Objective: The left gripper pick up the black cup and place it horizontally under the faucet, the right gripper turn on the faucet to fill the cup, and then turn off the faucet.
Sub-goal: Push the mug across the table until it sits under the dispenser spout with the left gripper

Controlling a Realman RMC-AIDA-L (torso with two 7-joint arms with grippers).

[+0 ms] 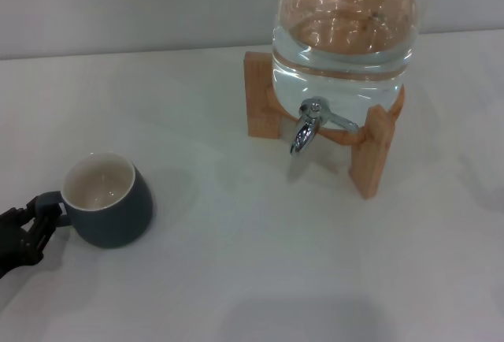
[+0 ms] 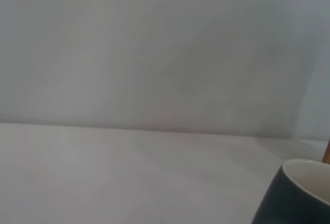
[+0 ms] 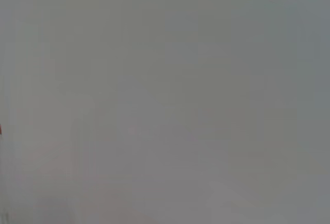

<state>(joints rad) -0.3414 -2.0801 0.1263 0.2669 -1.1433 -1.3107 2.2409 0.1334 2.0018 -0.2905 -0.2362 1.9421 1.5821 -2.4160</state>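
One claw was in play: the left gripper (image 1: pixel 35 217) sat at the near-left edge of the head view, fingers closed around the small loop handle of the black cup (image 1: pixel 106 198). Only the fingertips and a bit of black wrist showed; the rest of the arm was out of frame, coming in low from the left, roughly level with the table (image 1: pixel 236 263).

The cup stood upright on the table, mouth up, cream inside visible and looking empty. It was well apart from the faucet (image 1: pixel 307 125), over to the left and nearer the robot. In the left wrist view the cup (image 2: pixel 296 195) only clipped one corner, rim and dark wall showing, with no fingers visible there.

The faucet's chrome spout pointed down from the front of the glass jar (image 1: pixel 342 39), which held water and rested on a wooden stand (image 1: pixel 370 157). No stream was visible from the spout.

The right gripper was not in any view; its wrist camera showed only a blank grey surface.
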